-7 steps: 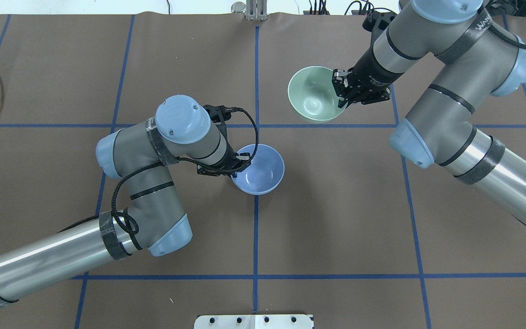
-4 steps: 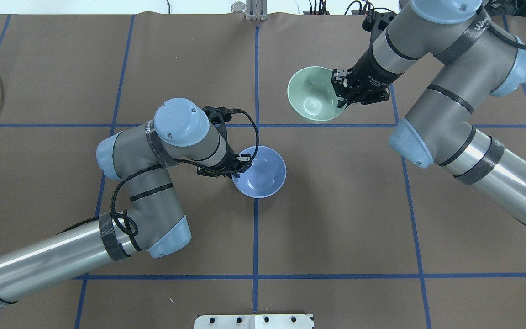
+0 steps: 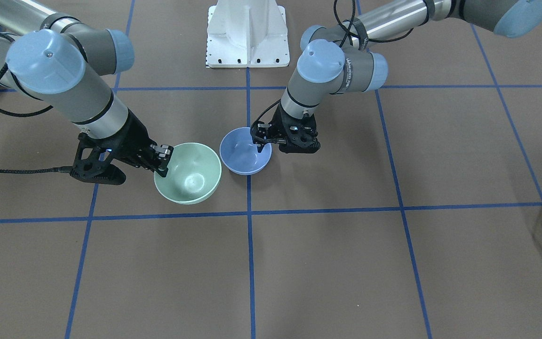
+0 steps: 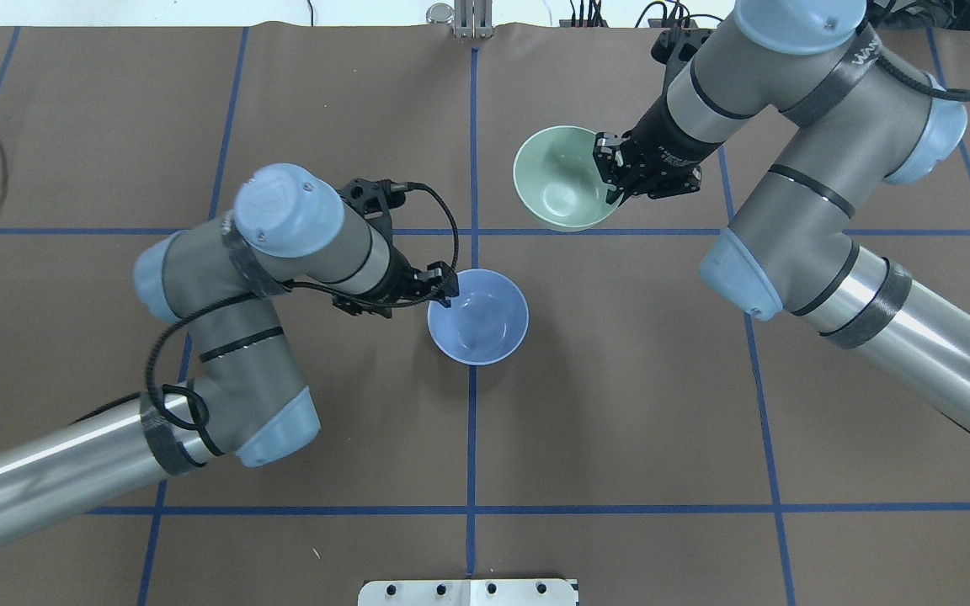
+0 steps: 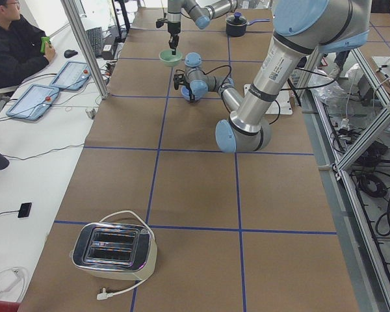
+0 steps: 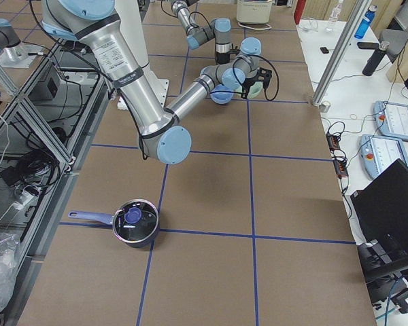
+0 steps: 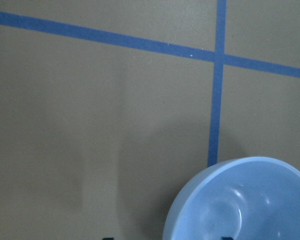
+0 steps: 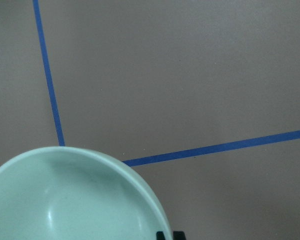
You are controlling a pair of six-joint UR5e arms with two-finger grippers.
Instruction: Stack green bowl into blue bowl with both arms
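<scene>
Nearest to your side of the table, you see the right gripper (image 3: 162,162) closed tight on the rim of the green bowl (image 3: 191,176). One finger is inside the bowl and the other is outside. From the gripper, the bowl extends toward the other arm. It is upright and looks lifted from the table (image 3: 346,263). Its inside shows bare shiny wall and that one finger.

A little farther from you, just beside the green bowl but not touching it, the blue bowl (image 3: 243,153) stands upright on the table. The left gripper (image 3: 262,141) is at its rim with the fingers spread apart, one inside and one outside, so the rim passes loose between them. The inside of this bowl shows bare plastic too.

Behind both grippers, farthest from you, stands the white pedestal (image 3: 247,33).
</scene>
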